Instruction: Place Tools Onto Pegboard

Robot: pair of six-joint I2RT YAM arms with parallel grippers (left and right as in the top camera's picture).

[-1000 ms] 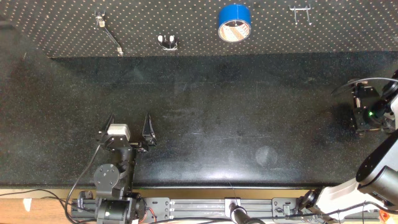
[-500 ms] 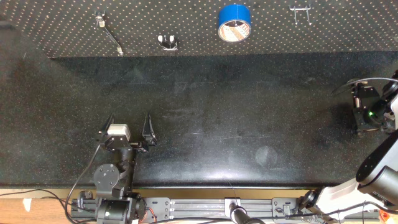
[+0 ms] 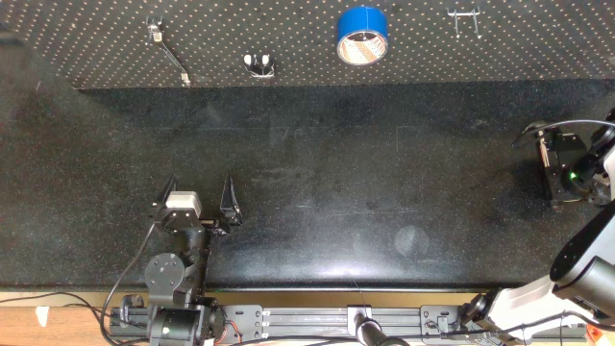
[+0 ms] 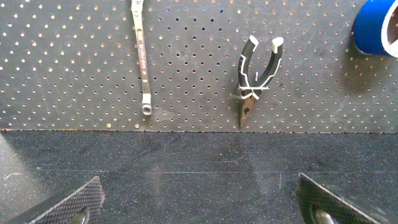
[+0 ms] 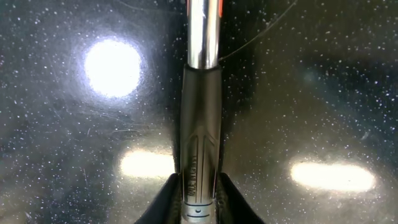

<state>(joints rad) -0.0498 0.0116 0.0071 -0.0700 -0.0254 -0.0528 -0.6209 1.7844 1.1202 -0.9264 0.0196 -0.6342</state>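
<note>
At the far right of the worktop [image 3: 317, 173], your right gripper [image 5: 199, 198] is clamped on the black handle [image 5: 200, 137] of a tool. Its chrome shaft [image 5: 202, 31] runs straight out from between the fingers [image 5: 163, 208], in line with the gripper. Whether the tool rests on the dark surface or hangs just above it cannot be told.

Finding: the pegboard [image 3: 77, 38] stands along the far edge. An empty hook [image 3: 464, 21] sits at its right end, beyond the gripper and somewhat toward the centre. The wrench [image 3: 170, 53], pliers [image 3: 258, 65] and blue tape roll [image 3: 362, 36] already hang further left.

Your left gripper [image 3: 199, 197] stands released, jaws wide, near its own base and well apart from both tool and hook.

Assessment: the right arm is clearly the nearer one. The coming move likely depends on turning the tool's long axis to meet that hook; misalignment risks a dropped tool.
</note>
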